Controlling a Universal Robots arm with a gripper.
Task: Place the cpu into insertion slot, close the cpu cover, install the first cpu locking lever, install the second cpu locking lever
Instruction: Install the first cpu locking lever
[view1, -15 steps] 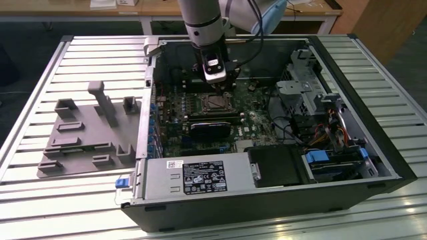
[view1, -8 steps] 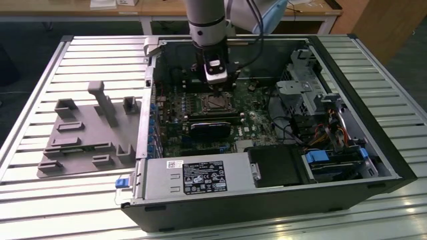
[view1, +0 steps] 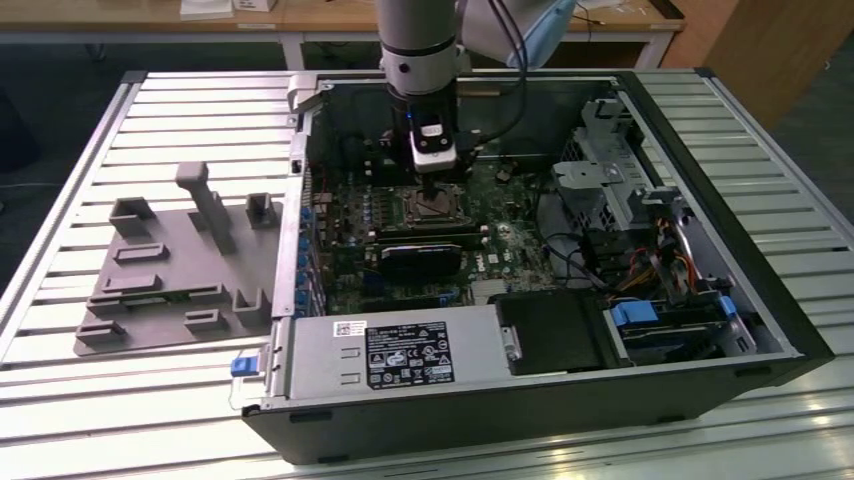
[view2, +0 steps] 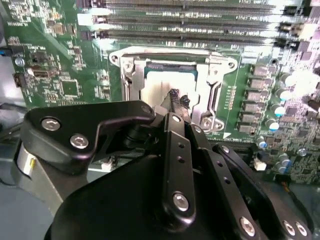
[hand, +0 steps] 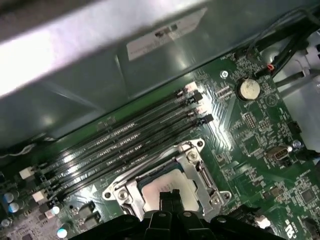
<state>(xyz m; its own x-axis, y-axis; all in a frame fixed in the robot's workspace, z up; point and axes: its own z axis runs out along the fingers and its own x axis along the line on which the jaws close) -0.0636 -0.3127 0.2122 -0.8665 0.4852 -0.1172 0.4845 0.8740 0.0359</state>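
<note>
In the exterior view the gripper (view1: 433, 192) hangs at frame centre, directly over the insertion slot (view1: 434, 205) on the green motherboard (view1: 514, 240). In both wrist views the cpu (view2: 159, 91) lies in the socket under the lowered cpu cover (view2: 216, 95) (silver frame). The fingertips (view2: 174, 94) are pressed together, gripping nothing.

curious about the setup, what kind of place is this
Probably a robotics lab or test workshop: an open computer case lies on a slatted metal workbench, a grey fixture block sits beside it, and wooden desks stand behind.
</note>
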